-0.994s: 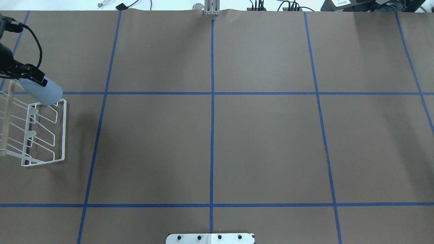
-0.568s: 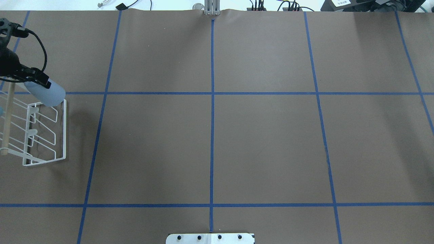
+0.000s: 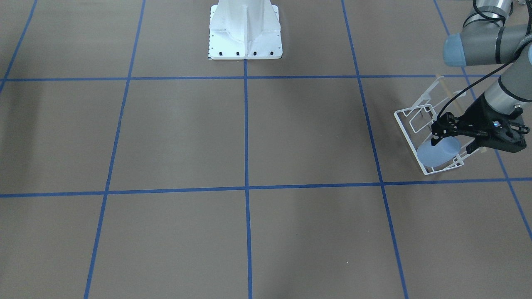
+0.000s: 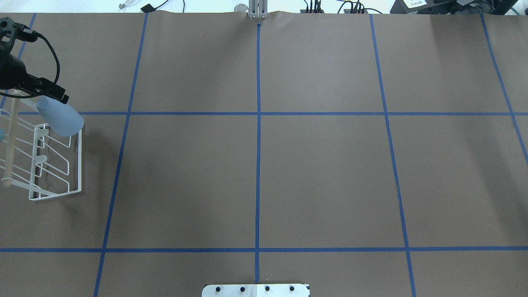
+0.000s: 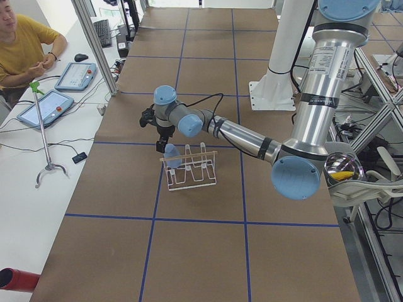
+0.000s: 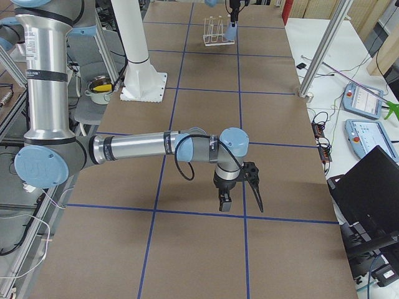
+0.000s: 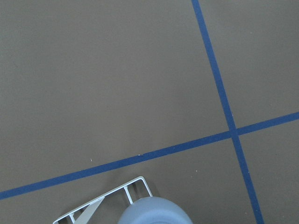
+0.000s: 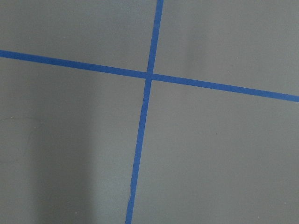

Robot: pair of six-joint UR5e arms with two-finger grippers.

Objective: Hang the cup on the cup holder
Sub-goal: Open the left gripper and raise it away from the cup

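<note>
My left gripper [image 4: 48,100] is open at the pale blue cup [image 4: 62,119]. The cup is tilted over the far end of the white wire cup holder [image 4: 57,181], rim toward the rack's corner. In the front-facing view the cup [image 3: 436,154] is over the rack's near corner [image 3: 428,170] below the gripper [image 3: 452,142]. The left wrist view shows the cup's round end [image 7: 154,213] and a rack corner [image 7: 105,203]. My right gripper [image 6: 240,198] shows only in the exterior right view, low over bare table; it is open.
The rack's wooden rod [image 4: 10,144] lies close to the top picture's left edge. The robot's base plate [image 4: 255,290] is at the near middle. Blue tape lines [image 4: 258,123] grid the brown table. An operator [image 5: 25,44] sits beyond the far side.
My left gripper and the cup have moved a little to the right and the cup has tilted further. The rack has shifted slightly.
</note>
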